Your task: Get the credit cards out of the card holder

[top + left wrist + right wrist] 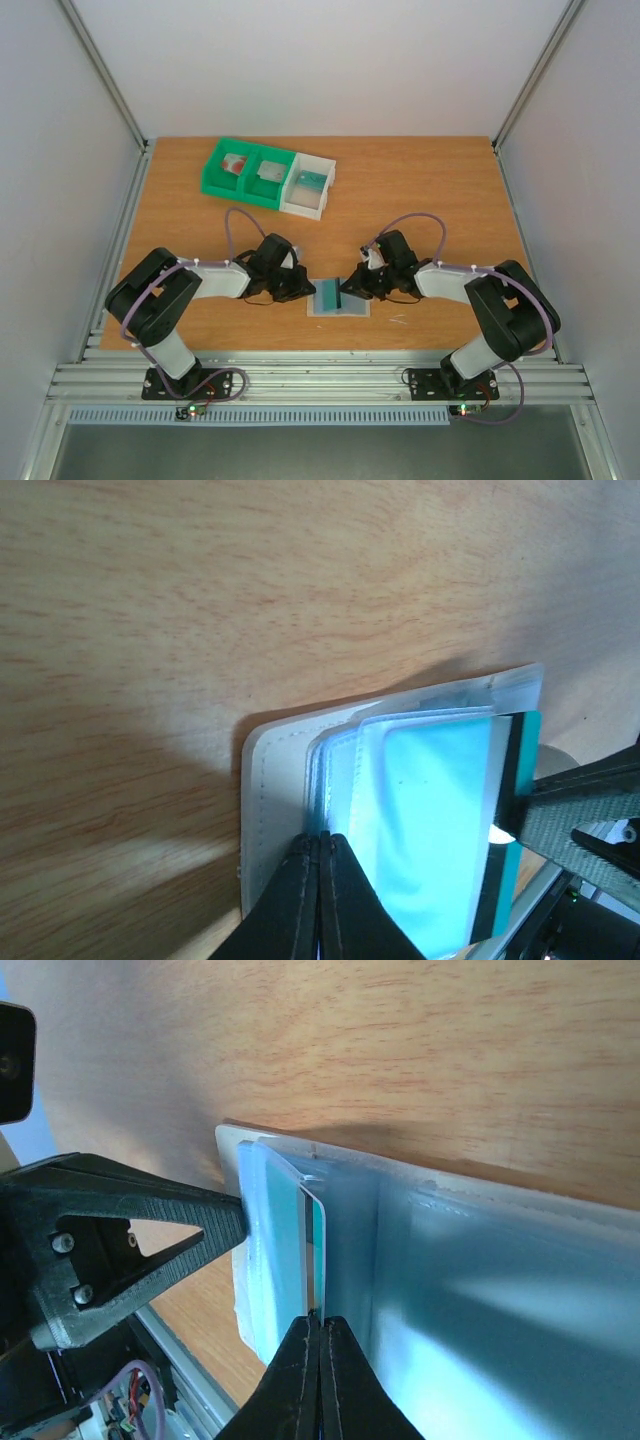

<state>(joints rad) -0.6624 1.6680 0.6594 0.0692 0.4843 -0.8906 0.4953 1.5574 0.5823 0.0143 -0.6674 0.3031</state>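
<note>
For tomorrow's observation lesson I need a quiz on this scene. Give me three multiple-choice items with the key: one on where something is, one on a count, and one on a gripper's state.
1. Where does the green-and-white tray stand?
A) on the far part of the table, left of centre
B) between the two grippers
C) by the right arm's base

2. How many compartments has the tray?
A) two
B) three
C) five

3. How is the left gripper?
A) wide open over bare wood
B) shut on the card holder
C) shut on the tray

Key:
1 A, the tray sits well beyond both arms.
2 B, two compartments are green and one is white.
3 B, its fingers meet on the holder's edge, while the right gripper pinches a teal card.
</note>
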